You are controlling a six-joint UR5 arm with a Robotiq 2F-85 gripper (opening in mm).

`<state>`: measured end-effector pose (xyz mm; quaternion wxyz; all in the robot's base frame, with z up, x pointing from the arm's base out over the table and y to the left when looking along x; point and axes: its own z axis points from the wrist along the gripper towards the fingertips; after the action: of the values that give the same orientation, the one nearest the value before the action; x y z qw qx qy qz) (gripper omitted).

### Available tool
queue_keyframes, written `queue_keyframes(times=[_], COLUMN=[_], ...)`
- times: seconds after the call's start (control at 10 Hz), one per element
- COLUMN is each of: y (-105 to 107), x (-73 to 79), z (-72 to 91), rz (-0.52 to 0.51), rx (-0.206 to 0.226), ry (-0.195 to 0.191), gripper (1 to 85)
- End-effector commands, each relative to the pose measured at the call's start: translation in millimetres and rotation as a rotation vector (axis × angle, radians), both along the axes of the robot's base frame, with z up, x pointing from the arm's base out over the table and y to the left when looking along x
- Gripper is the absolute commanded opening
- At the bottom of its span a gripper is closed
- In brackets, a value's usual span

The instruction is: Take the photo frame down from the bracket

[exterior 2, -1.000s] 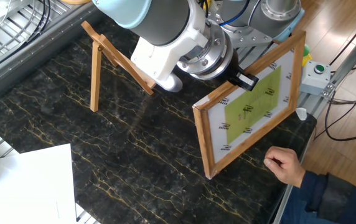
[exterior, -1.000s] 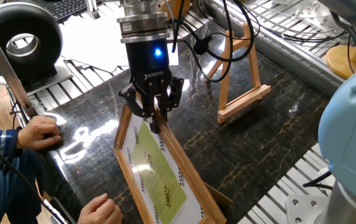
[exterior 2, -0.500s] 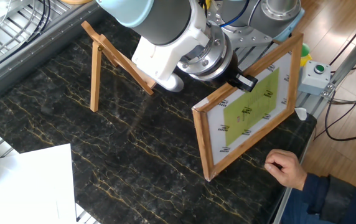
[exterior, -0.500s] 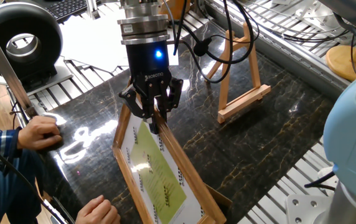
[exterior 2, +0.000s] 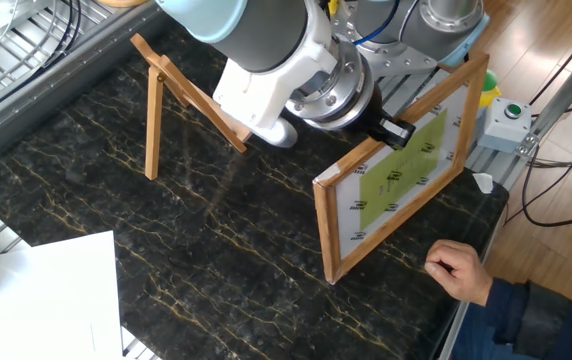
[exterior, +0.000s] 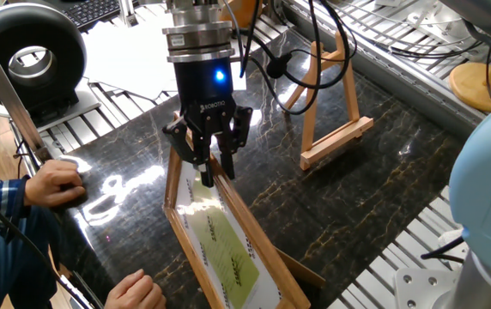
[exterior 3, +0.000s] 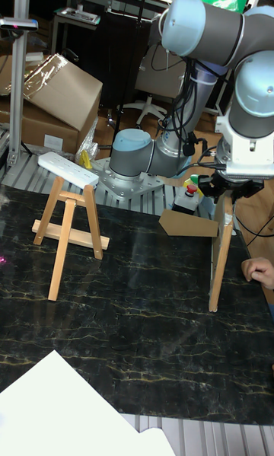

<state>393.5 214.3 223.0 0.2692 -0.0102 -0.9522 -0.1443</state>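
1. Nearest the edge of the dark marble table [exterior 2: 166, 250], a person's hand [exterior 2: 458, 270] rests just beside the photo frame [exterior 2: 401, 170]; in the one fixed view a second hand [exterior: 134, 292] lies near the frame's lower end.
2. Near the table's edge on the person's side, the frame stands on its lower edge, tilted, well apart from the bracket. The robot's hand [exterior: 209, 167] is letting go of the frame's top wooden rail.
3. As a judgement, the frame is stiff and fairly light, but its glass front is fragile and slick; the wooden rail is the safe place to grip, never the glass. Held at a single point on one rail, it could swing or tip.
4. The tall fixed view shows the frame [exterior 3: 221, 250] edge-on, with its bottom corner touching the table; the other views cannot show that.
5. The other fixed view alone shows the mat and the yellow-green picture facing the person.
6. Farther back, the bracket [exterior: 331, 103] stands bare, with nothing on its ledge.
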Motion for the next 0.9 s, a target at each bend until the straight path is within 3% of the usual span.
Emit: queue_keyframes(times=[0.0,0.4,0.6,0.8], y=[3,20,28,16], x=[-0.3,4.3,10.8,14.1], z=[3.8,28.0,56.7,93.7], rz=[0.007,-0.006,-0.021,-0.013], rx=[0.024,0.071,0.098,0.112], ry=[-0.006,0.0,0.005,0.012], gripper=[43.7,52.7,54.7,54.7])
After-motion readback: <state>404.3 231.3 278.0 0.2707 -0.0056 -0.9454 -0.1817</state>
